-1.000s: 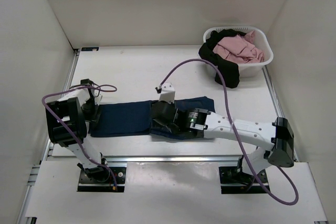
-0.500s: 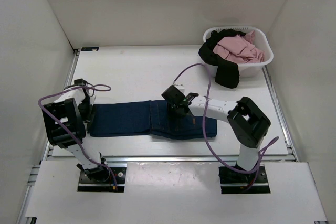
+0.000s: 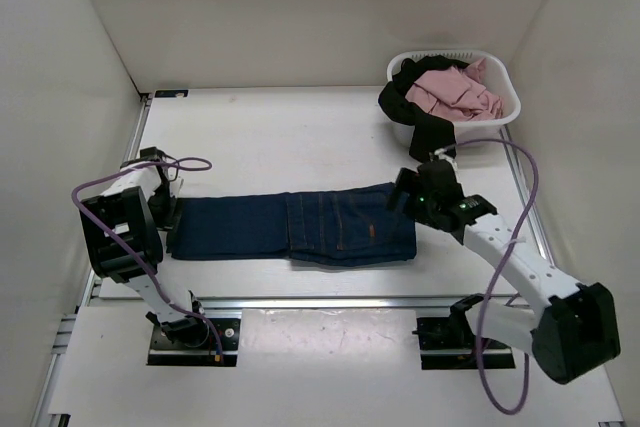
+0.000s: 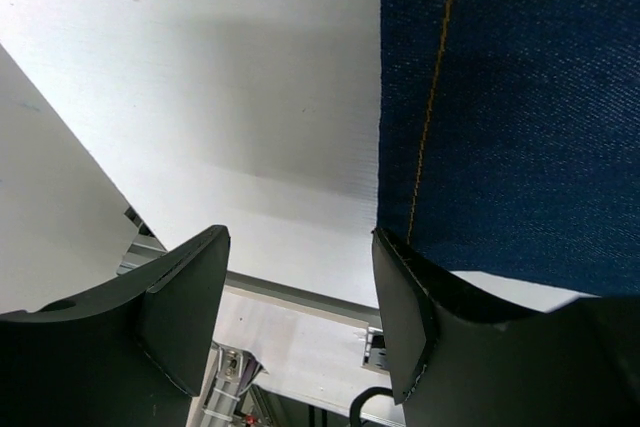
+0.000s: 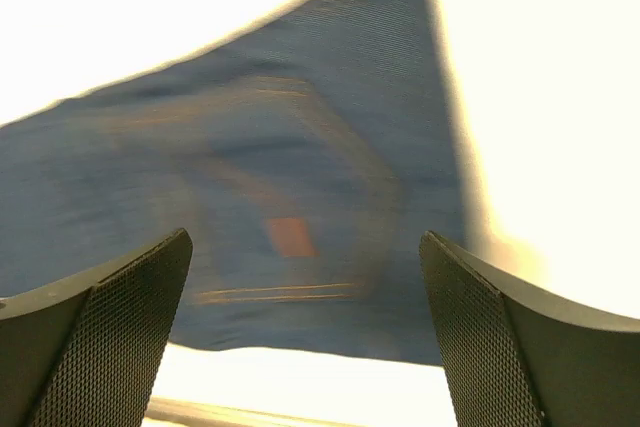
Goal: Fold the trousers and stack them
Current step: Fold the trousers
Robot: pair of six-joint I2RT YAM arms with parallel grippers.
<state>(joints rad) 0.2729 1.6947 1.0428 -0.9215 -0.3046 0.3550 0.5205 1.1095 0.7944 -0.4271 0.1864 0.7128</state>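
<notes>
From above, the right gripper [image 3: 401,195] has left the middle of the denim trousers [image 3: 300,227] and swung back toward the laundry basket [image 3: 510,112]. It now sits at the cloth's end nearest the basket. The left gripper [image 3: 168,215] stays at the end farthest from the basket. The black trousers [image 3: 428,132] drape over the basket's rim.

Left wrist: the jaws are partly apart and hold nothing; one finger [image 4: 400,332] touches the denim's edge.

Right wrist: the jaws are wide and empty, above the blurred denim.

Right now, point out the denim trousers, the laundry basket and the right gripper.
denim trousers [image 3: 300,227], top view, middle of the cloth.
laundry basket [image 3: 485,130], top view, front wall.
right gripper [image 5: 305,242], right wrist view, between its fingertips.
</notes>
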